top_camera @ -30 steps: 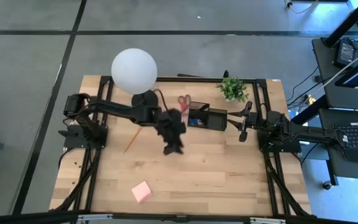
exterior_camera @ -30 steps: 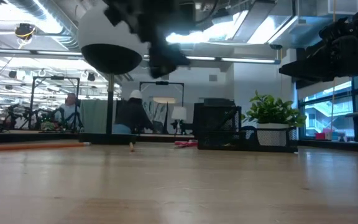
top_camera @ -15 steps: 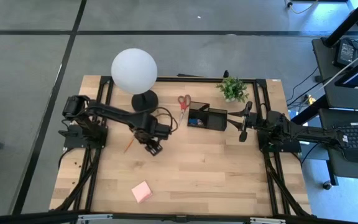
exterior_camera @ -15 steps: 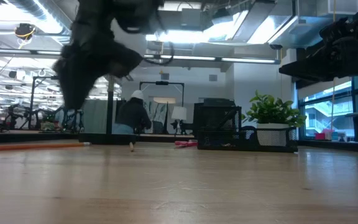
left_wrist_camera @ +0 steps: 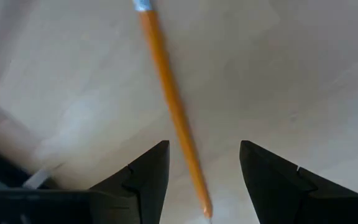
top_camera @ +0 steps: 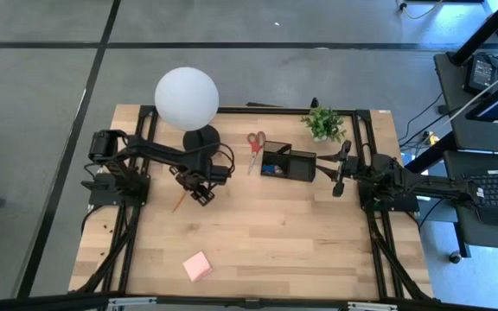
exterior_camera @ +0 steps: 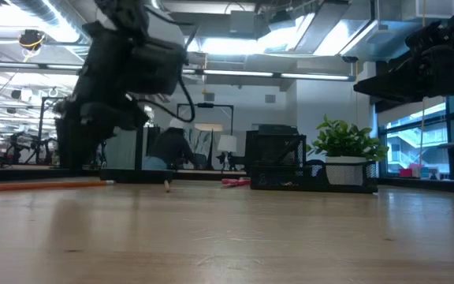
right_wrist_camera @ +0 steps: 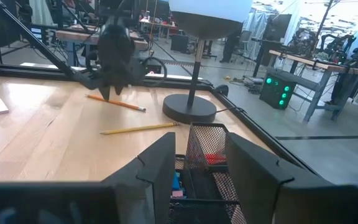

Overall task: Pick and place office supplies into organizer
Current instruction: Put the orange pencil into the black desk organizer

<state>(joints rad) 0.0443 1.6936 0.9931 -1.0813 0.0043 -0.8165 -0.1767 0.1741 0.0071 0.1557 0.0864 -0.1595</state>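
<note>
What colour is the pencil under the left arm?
Orange pencil, clearest in the left wrist view.

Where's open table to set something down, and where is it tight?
Free: the table's near half, bare apart from the sticky pad, and the middle below the organizer. Crowded: the far edge, with lamp base, scissors, plant, and the left end effector over a pencil.

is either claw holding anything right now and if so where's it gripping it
Nothing is held. The left claw hangs open over a pencil on the table; the right claw is empty.

Two pencils point(right_wrist_camera: 115, 102) point(right_wrist_camera: 140, 129), one scissors point(top_camera: 255, 143), one sticky-note pad point(top_camera: 197, 266), one organizer point(top_camera: 288, 163), one lamp point(top_camera: 187, 98), one plant point(top_camera: 324, 123).
</note>
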